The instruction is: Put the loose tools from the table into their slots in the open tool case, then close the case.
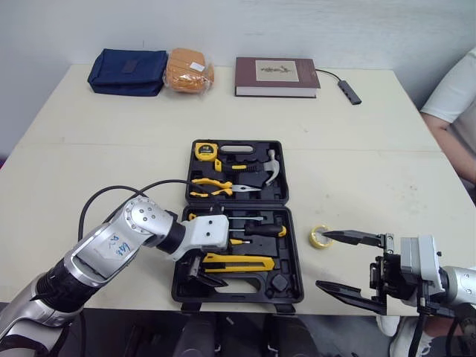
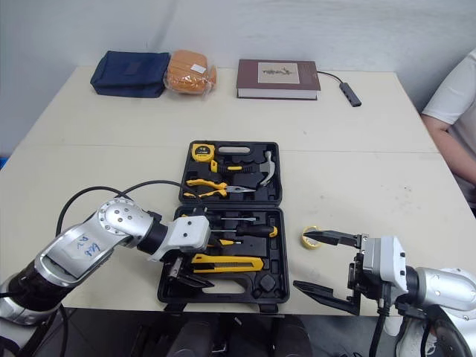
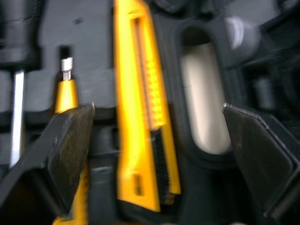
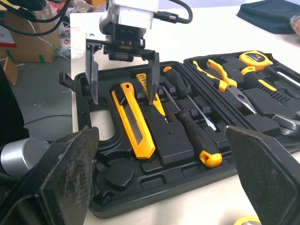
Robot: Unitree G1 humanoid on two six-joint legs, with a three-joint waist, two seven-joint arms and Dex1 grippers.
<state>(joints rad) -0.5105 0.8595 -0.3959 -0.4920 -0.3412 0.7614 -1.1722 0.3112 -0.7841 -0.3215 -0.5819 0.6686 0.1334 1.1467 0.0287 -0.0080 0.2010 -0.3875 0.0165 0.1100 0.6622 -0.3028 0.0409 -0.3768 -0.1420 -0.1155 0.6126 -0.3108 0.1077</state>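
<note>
From the head, the open tool case [image 1: 292,260] lies flat in the middle of the worktop [image 1: 357,163], with a tape measure [image 1: 206,151], hammer [image 1: 269,167] and pliers [image 1: 219,187] seated in its far half and a screwdriver [image 1: 256,230] and yellow utility knife [image 1: 238,262] in its near half. The left jaws hang released over the near left corner of the case, at the knife's left end. The right jaws stand wide apart and empty at the worktop's near edge, right of the case, the upper fingertip just beside a loose yellow tape roll [image 1: 320,236] on the bare worktop. A book [image 1: 277,76], blue pouch [image 1: 128,71] and bagged bread [image 1: 189,71] lie along the far edge. In the left wrist view, the knife lies in its slot between the two spread fingers, beside the case's handle opening [image 3: 201,103]. In the right wrist view, the left jaws straddle the knife's end without closing on it.
</note>
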